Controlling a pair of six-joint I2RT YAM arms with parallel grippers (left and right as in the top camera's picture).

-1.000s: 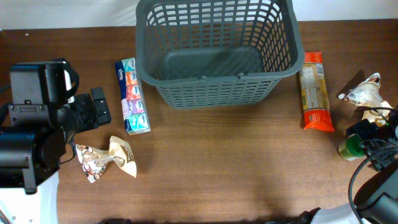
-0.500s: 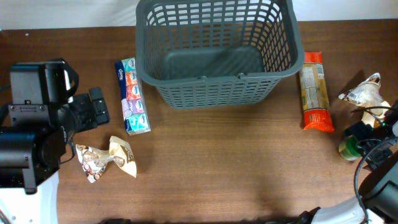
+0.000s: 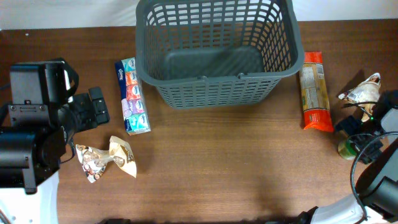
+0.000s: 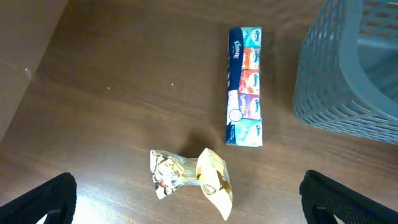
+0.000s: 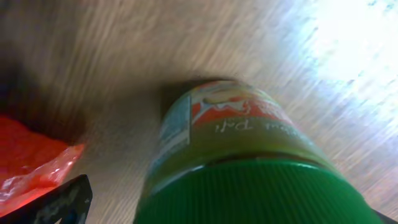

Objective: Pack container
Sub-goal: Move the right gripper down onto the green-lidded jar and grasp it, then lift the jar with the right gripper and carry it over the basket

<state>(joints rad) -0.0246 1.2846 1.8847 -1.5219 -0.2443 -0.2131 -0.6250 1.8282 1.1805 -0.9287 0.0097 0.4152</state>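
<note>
The container, a large dark grey slotted basket, stands at the back middle of the table with nothing inside; its corner shows in the left wrist view. My left gripper is open, hovering left of a long tissue pack. In the left wrist view a crumpled snack bag lies just ahead of the wide-apart gripper. My right gripper is open at the right edge, straddling a green-lidded jar. The jar fills the right wrist view between the fingers.
An orange-red packet lies right of the basket, its end close to the jar. A silvery crumpled bag sits at the far right. The snack bag lies near the left arm's base.
My right arm has shifted down and closer over the jar. The left arm and all the items have stayed put.
</note>
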